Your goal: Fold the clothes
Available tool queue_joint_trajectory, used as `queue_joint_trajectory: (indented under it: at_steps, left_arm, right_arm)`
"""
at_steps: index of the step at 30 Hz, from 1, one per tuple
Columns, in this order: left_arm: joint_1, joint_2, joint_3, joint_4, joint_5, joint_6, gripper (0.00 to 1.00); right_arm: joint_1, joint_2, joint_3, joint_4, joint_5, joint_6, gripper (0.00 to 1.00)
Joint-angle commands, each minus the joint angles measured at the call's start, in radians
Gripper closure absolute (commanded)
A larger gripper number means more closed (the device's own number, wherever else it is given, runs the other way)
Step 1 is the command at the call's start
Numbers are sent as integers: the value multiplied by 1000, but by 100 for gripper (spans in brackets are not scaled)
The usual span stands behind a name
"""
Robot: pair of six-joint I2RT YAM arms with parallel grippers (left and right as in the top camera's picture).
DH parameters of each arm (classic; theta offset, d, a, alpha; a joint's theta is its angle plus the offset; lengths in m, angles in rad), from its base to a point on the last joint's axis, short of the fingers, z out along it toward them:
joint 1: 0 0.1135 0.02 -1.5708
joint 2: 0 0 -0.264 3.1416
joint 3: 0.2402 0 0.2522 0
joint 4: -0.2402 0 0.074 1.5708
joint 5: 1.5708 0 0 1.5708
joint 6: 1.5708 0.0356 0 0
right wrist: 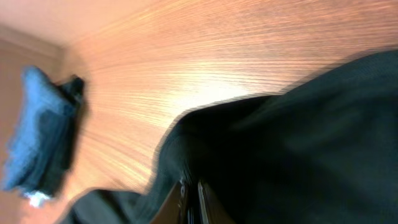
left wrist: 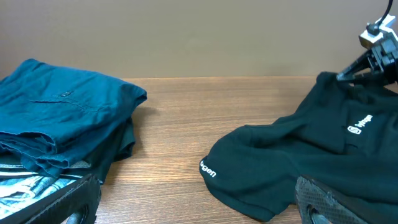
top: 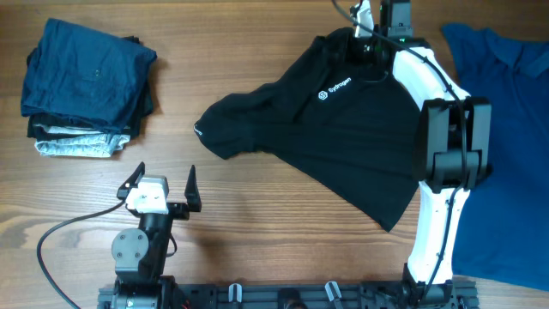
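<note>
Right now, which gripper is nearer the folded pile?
Left. The left gripper hangs open just on the robot's side of the pile, not touching it. The right gripper is much farther off, shut on the black shirt.

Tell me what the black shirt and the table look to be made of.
Black shirt: soft knit fabric, probably cotton or a blend, matte; it drapes and wrinkles, with a printed white logo. Table: wood or a wood-look laminate, smooth with a slight sheen; straight grain lines run across it.
</note>
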Motion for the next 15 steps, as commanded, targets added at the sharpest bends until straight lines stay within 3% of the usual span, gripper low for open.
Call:
queue_joint_trajectory:
  at_steps: [1,5,8,9,11,14,15]
  left_arm:
    - [4,-6,-8,0,-6,19,0]
    - [4,-6,-8,0,-6,19,0]
    - [4,-6,-8,0,-6,19,0]
    - [4,-6,-8,0,-6,19,0]
    - [4,-5,-8,0,-6,19,0]
    - [4,-5,-8,0,-6,19,0]
    - [4,-5,-8,0,-6,19,0]
  right_arm:
    - [52,-23,20,92,-52,240,85]
    - [145,-22,20,138,147,279,83]
    - [181,-22,20,277,130,322,83]
    - [182,-22,20,355,92,341,68]
    - [180,-23,20,480,32,389,56]
    - [151,-23,20,676,-29,537,1]
    - [131,-23,20,726,-73,604,1]
